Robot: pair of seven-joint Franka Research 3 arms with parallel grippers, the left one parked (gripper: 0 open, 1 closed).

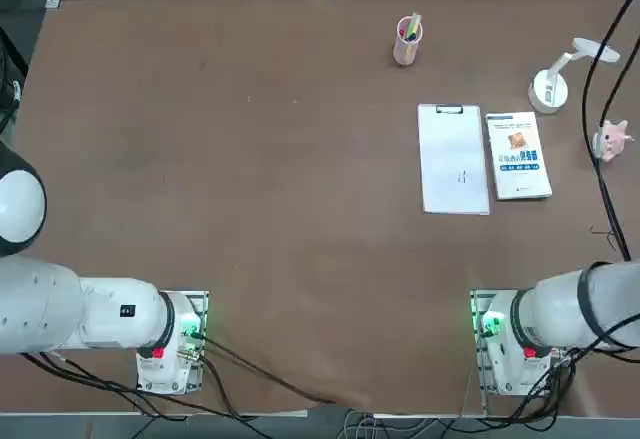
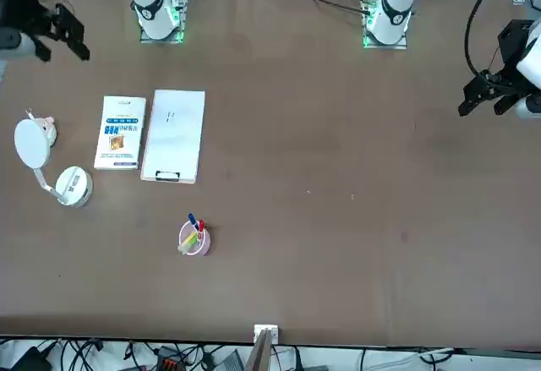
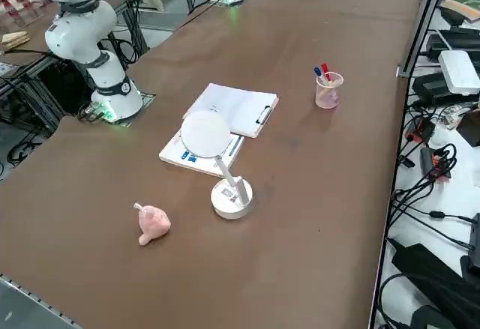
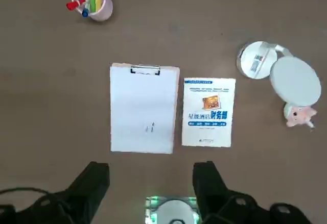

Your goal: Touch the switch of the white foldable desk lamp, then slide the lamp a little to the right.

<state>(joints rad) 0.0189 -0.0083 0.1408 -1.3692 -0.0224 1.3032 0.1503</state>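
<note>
The white foldable desk lamp (image 1: 548,89) stands near the table's right edge, its round base (image 3: 231,198) on the table and its flat round head (image 3: 206,134) raised on a thin arm. I cannot make out the switch apart from the top of the base (image 4: 255,60). My right gripper (image 4: 150,180) hangs high above the table on the robot's side, well back from the lamp, open and holding nothing. The front view shows the right gripper (image 2: 76,37) at the table's edge.
A white clipboard (image 1: 453,159) and a white-and-blue booklet (image 1: 518,154) lie side by side between my base and the lamp. A pink pig figurine (image 1: 611,139) sits just beside the lamp, toward the table's right edge. A pink pen cup (image 1: 407,41) stands further left.
</note>
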